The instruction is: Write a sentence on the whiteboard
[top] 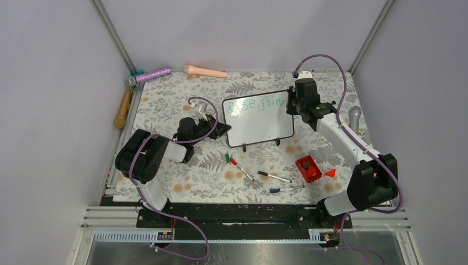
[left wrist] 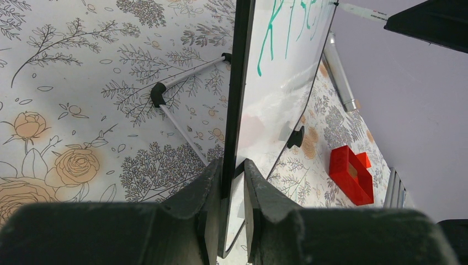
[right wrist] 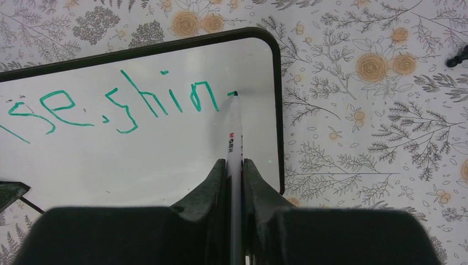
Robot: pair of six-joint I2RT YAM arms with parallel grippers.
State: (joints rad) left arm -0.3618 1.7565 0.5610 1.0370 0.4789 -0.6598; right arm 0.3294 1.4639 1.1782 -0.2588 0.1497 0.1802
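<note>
The left arm (top: 148,157) folds low from its base and reaches right across the flower-printed table cover (top: 165,105). Its left gripper (top: 219,130) is clamped on the left edge of the small glossy white whiteboard with a thin black frame (top: 259,126), which stands near the middle of the table. The right arm (top: 345,138) stretches from the near right corner up to the board's top right corner, with its wrist turned down over it. The right gripper (right wrist: 234,165) is closed tight on a white-barrelled marker (right wrist: 234,130), whose tip touches the board just right of the green handwritten sentence (right wrist: 121,102).

The right wrist view reads "se, shin" with a short fresh stroke at the tip; the top view shows the "R" too. Only the left wrist view shows the 2 fingers (left wrist: 212,182) pinching the frame edge-on, and the thin wire stand (left wrist: 182,110) behind the board. The top view shows 3 loose pens (top: 274,176) and a red box (top: 308,168) in front of the board.
</note>
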